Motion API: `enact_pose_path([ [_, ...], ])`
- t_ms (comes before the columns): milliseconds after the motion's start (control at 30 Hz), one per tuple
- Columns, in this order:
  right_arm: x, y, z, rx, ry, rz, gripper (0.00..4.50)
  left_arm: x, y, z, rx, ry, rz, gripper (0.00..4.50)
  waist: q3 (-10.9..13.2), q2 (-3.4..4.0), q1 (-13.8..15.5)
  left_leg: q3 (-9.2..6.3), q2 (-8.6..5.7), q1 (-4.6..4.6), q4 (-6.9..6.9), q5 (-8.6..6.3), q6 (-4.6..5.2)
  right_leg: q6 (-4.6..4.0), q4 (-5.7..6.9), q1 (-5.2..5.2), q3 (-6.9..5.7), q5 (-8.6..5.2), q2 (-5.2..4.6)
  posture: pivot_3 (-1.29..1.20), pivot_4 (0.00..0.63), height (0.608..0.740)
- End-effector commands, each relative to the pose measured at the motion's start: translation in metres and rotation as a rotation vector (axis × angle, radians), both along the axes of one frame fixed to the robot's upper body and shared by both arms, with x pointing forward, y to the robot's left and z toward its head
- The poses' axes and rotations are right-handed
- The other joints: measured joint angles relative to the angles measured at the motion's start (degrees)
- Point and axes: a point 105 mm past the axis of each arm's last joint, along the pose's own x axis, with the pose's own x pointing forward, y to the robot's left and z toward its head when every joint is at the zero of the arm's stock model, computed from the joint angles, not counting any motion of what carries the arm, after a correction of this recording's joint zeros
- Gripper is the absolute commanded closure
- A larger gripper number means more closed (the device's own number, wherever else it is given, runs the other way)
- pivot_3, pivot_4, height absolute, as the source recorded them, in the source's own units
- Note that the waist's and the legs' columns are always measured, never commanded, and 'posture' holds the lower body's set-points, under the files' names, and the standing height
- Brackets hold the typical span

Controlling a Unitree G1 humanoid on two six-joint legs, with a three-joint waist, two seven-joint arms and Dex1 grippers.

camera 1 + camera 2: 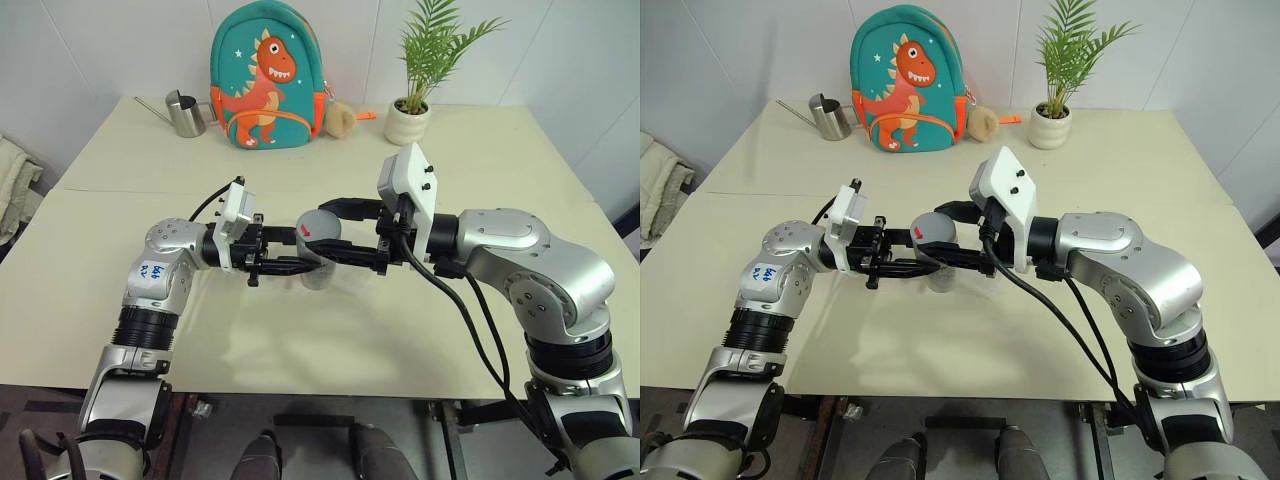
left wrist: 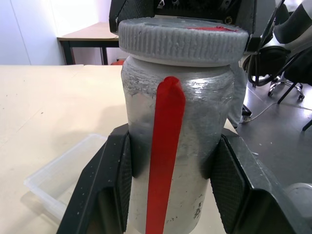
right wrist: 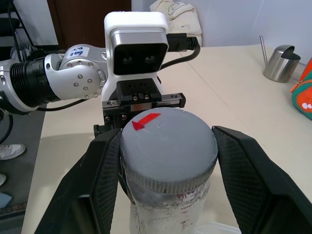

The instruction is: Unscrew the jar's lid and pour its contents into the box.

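Note:
The jar, cloudy clear with a red stripe, is held upright above the table between both arms. My left gripper is shut on the jar's body, its fingers pressing both sides. My right gripper comes from the opposite side and is shut on the grey ribbed lid, which bears a red arrow mark. The lid sits on top of the jar. The box, a shallow clear tray, lies on the table just below and beside the jar. The contents are hidden behind the jar's cloudy wall.
At the back of the beige table stand a steel cup with a spout, a teal dinosaur backpack, a small tan round thing and a potted plant. The table's front edge runs just below my arms.

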Motion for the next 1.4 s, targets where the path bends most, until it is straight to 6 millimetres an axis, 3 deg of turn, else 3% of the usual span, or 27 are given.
enact_pose_path([
  [33, -0.005, -0.003, 0.024, 0.045, -0.076, 0.015, 1.77, -0.004, -0.002, 0.01, 0.007, -0.046, -0.023, 2.65, 0.0, 0.0, 0.0, 0.0, 0.0, 0.0, 0.0, 0.0, 0.0, 0.0, 0.0, 0.0, 0.0, 0.0, 0.0, 0.0, 0.15, 0.74],
  [200, -0.003, -0.008, 0.051, 0.087, -0.142, 0.011, 1.77, -0.004, 0.001, -0.006, 0.052, 0.006, -0.023, 2.65, 0.0, 0.0, 0.0, 0.0, 0.0, 0.0, 0.0, 0.0, 0.0, 0.0, 0.0, 0.0, 0.0, 0.0, 0.0, 0.0, 0.15, 0.74],
  [467, 0.005, -0.019, 0.068, 0.082, -0.218, -0.04, 1.77, -0.006, 0.001, -0.011, 0.055, 0.025, -0.025, 2.65, 0.0, 0.05, 0.0, 0.0, -0.01, -0.01, 0.0, 0.0, 0.0, 0.0, -0.01, 0.0, -0.01, 0.0, -0.01, 0.0, 0.15, 0.74],
  [533, 0.012, -0.028, 0.069, 0.07, -0.223, -0.088, 1.77, -0.004, 0.002, -0.007, 0.04, 0.007, -0.007, 2.65, 0.0, 0.05, 0.0, 0.0, -0.01, -0.01, 0.0, 0.0, 0.0, 0.0, 0.01, -0.01, -0.01, 0.0, 0.0, 0.0, 0.15, 0.74],
  [700, 0.043, -0.079, 0.06, 0.037, -0.2, -0.327, 1.77, 0.011, 0.019, 0.016, 0.008, -0.06, 0.105, 2.65, 0.0, 0.04, 0.2, 0.0, -0.03, -0.02, 0.01, 0.0, 0.0, 0.0, -0.03, 0.0, -0.02, 0.0, -0.02, 0.0, 0.15, 0.74],
  [833, 0.071, -0.153, 0.012, -0.042, -0.078, -0.687, 1.77, 0.023, 0.049, 0.041, -0.02, -0.128, 0.249, 2.65, 0.0, 0.03, 0.4, 0.0, -0.03, -0.02, -0.01, -0.02, 0.03, 0.01, -0.06, 0.0, -0.03, -0.03, -0.02, 0.0, 0.15, 0.74],
  [967, 0.069, -0.194, -0.056, -0.084, 0.106, -0.889, 1.77, 0.038, 0.071, 0.047, -0.037, -0.185, 0.389, 2.65, 0.0, 0.04, 0.6, 0.06, -0.05, -0.03, -0.02, -0.04, 0.07, 0.04, -0.04, -0.02, 0.03, -0.07, -0.05, 0.0, 0.15, 0.74],
  [1067, 0.06, -0.202, -0.099, -0.078, 0.22, -0.942, 1.77, 0.049, 0.074, 0.044, -0.021, -0.238, 0.465, 2.65, 0.0, 0.04, 0.6, 0.07, -0.04, -0.01, 0.01, -0.04, 0.07, 0.05, 0.02, -0.01, 0.04, -0.08, -0.03, 0.0, 0.15, 0.74],
  [1167, 0.053, -0.2, -0.125, -0.054, 0.279, -0.952, 1.77, 0.059, 0.07, 0.044, -0.031, -0.273, 0.503, 2.65, 0.0, 0.04, 0.6, 0.08, -0.07, -0.02, 0.11, -0.04, 0.07, 0.09, 0.07, 0.0, 0.04, -0.05, -0.03, 0.0, 0.15, 0.74],
  [1333, 0.048, -0.193, -0.142, 0.019, 0.329, -0.946, 1.77, 0.07, 0.057, 0.046, -0.039, -0.339, 0.514, 2.65, 0.0, 0.02, 0.6, 0.08, -0.09, 0.02, 0.26, -0.01, 0.06, 0.18, 0.06, 0.12, 0.07, 0.01, -0.03, 0.0, 0.15, 0.74],
  [1400, 0.045, -0.191, -0.145, 0.013, 0.339, -0.931, 1.18, 0.072, 0.052, 0.048, -0.037, -0.365, 0.509, 2.65, 0.0, 0.02, 0.6, 0.08, -0.1, 0.02, 0.26, -0.01, 0.06, 0.18, 0.06, 0.13, 0.07, 0.02, -0.03, 0.0, 0.15, 0.74],
])
